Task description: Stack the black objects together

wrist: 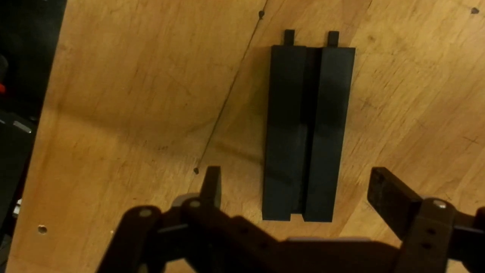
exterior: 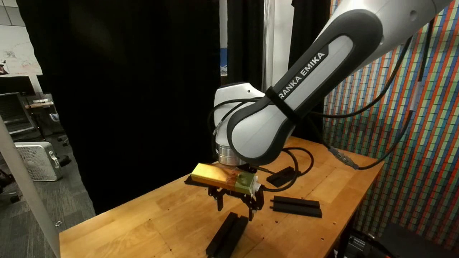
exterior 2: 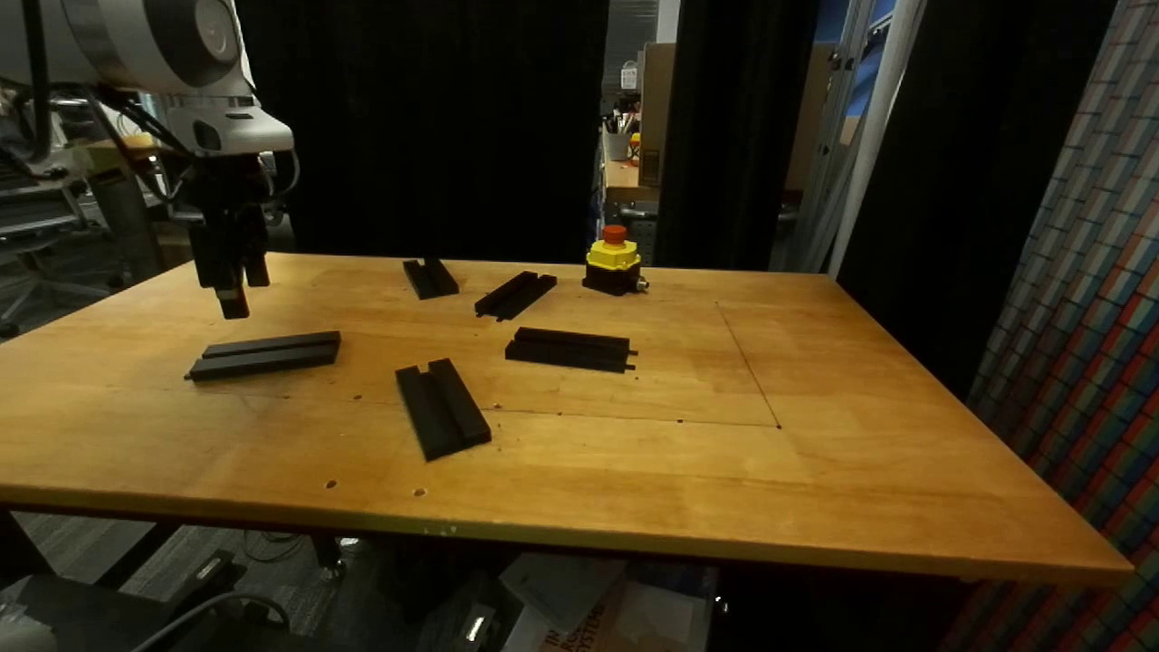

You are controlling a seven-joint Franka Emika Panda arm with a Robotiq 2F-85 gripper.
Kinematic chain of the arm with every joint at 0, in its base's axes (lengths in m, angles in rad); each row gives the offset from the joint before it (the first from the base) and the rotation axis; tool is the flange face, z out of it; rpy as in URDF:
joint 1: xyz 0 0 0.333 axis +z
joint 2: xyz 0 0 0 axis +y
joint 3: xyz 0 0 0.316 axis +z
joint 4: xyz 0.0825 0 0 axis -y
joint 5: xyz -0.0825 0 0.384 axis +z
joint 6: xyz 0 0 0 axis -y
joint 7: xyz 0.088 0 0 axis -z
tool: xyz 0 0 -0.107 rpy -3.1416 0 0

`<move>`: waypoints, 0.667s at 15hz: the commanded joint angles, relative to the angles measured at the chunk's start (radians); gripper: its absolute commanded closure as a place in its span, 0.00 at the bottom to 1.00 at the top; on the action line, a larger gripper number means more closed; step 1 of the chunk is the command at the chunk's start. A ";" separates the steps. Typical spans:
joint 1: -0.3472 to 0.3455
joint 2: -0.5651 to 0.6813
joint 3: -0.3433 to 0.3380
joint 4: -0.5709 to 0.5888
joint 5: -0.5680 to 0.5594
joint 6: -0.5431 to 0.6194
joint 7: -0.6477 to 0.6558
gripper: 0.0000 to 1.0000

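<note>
Several flat black bars lie apart on the wooden table, none stacked. In an exterior view all show: a bar at the left (exterior 2: 267, 355), a front bar (exterior 2: 444, 409), a middle bar (exterior 2: 570, 349), and two farther bars (exterior 2: 516, 295) (exterior 2: 430, 279). My gripper (exterior 2: 246, 299) is above the table near the left bar. In an exterior view the gripper (exterior: 235, 211) is open above a bar (exterior: 227, 235), with more bars (exterior: 297, 206) (exterior: 283, 176) behind. In the wrist view the open, empty gripper (wrist: 295, 170) has a grooved bar (wrist: 288, 132), two pegs at its end, below between its fingers.
A yellow-and-black emergency stop with a red button (exterior 2: 614, 258) stands at the table's back. The wooden table's front edge (exterior 2: 561, 539) drops to the floor. A black cable (exterior: 299, 168) loops by the wrist. Black curtains (exterior: 136, 107) hang behind.
</note>
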 commanded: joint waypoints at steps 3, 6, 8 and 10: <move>0.049 0.081 -0.048 0.019 -0.048 0.082 0.069 0.00; 0.071 0.111 -0.069 0.023 -0.061 0.121 0.091 0.00; 0.084 0.129 -0.082 0.024 -0.073 0.145 0.103 0.00; 0.095 0.147 -0.093 0.027 -0.081 0.169 0.100 0.00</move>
